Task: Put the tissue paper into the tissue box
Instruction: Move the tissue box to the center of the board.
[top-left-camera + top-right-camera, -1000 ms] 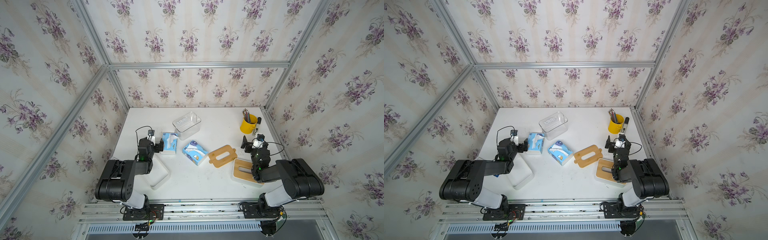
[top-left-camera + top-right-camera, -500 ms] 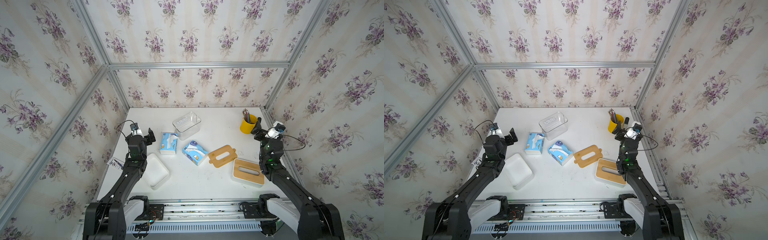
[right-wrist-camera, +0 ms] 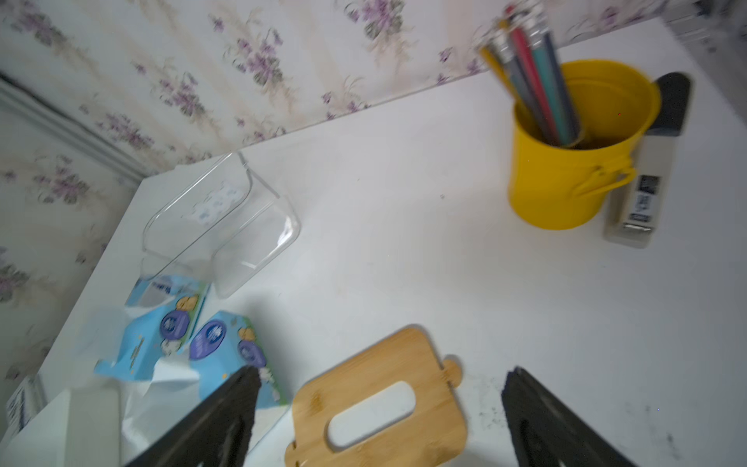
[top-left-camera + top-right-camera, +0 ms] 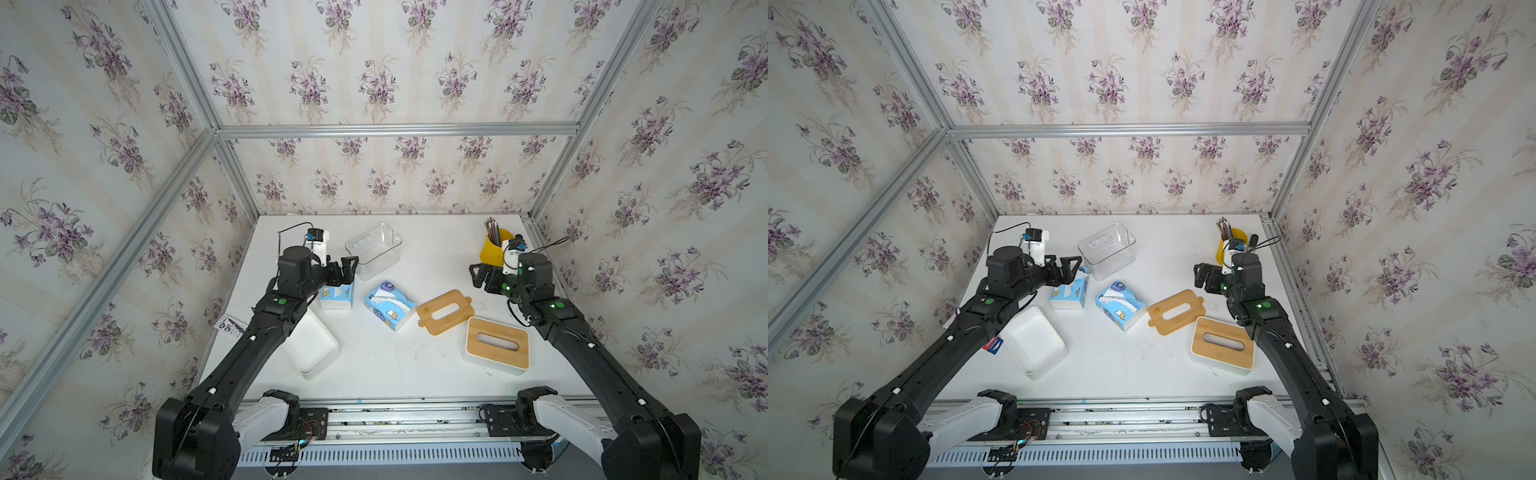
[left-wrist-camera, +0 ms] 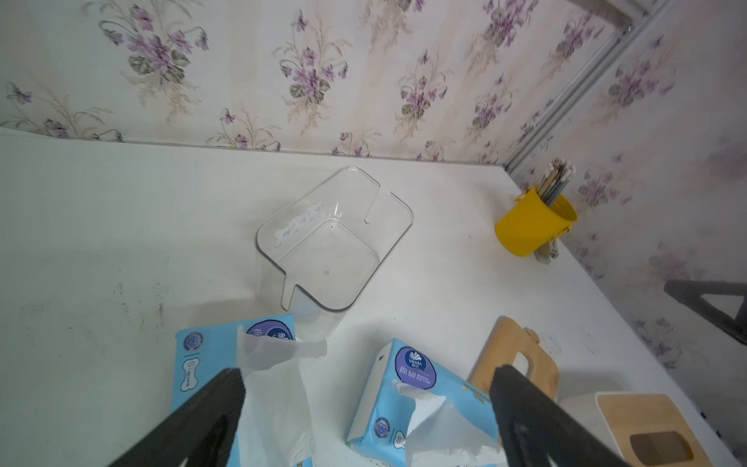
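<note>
Jaws wide on both your arms; left gripper (image 4: 343,272) hovers empty over a tissue pack (image 4: 338,297); right gripper (image 4: 478,278) hangs empty near the loose lid (image 4: 424,316).

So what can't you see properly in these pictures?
- Closed tissue box: both top views, its dark slot hides the inside.
- Left tissue pack: both top views, the left gripper covers its far end.
- Second tissue pack: right wrist view, print blurred.
- Small label by the table edge: too small to read.
</note>
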Robot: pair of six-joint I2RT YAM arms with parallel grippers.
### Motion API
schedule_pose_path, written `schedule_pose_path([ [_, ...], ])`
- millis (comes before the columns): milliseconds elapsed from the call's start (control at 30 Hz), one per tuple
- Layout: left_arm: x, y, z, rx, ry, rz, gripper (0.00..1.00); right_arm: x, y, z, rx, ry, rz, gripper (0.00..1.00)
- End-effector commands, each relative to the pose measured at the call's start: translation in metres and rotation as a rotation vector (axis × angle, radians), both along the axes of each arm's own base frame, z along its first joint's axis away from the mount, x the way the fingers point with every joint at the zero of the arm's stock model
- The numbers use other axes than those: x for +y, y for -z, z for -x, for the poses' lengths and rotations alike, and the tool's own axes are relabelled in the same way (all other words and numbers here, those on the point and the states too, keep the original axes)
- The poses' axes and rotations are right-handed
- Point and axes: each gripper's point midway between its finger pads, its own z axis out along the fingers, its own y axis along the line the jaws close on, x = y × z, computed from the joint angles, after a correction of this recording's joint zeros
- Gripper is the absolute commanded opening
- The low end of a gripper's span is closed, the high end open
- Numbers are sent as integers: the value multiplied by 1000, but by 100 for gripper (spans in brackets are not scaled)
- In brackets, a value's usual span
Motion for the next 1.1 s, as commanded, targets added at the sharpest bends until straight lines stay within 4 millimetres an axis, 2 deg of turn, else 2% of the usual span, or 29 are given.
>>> schedule_pose_path([
  [0,-6,30,-2,71,55,-297,99,40,12,22,84,-164,8,97],
  [100,-18,39,-14,108,97,-446,97,68,25,33,140,-261,38,97],
  [133,-21,50,-20,139,116,-506,96,75,31,37,157,-283,58,97],
  [300,-21,62,-31,169,174,-664,94,101,56,66,216,-402,103,97],
  [400,-41,75,-29,148,355,-692,93,103,69,75,245,-430,91,97],
  [567,-58,96,-51,166,523,-773,88,102,71,73,231,-417,87,97],
  [767,-75,110,-80,156,615,-827,81,102,77,73,232,-415,82,97],
  [967,-93,135,-90,192,787,-846,56,99,83,73,242,-409,98,97],
  [1000,-96,138,-91,192,818,-851,47,98,83,73,239,-405,106,97],
  [1067,-99,140,-94,182,851,-862,37,96,82,73,234,-399,114,97],
])
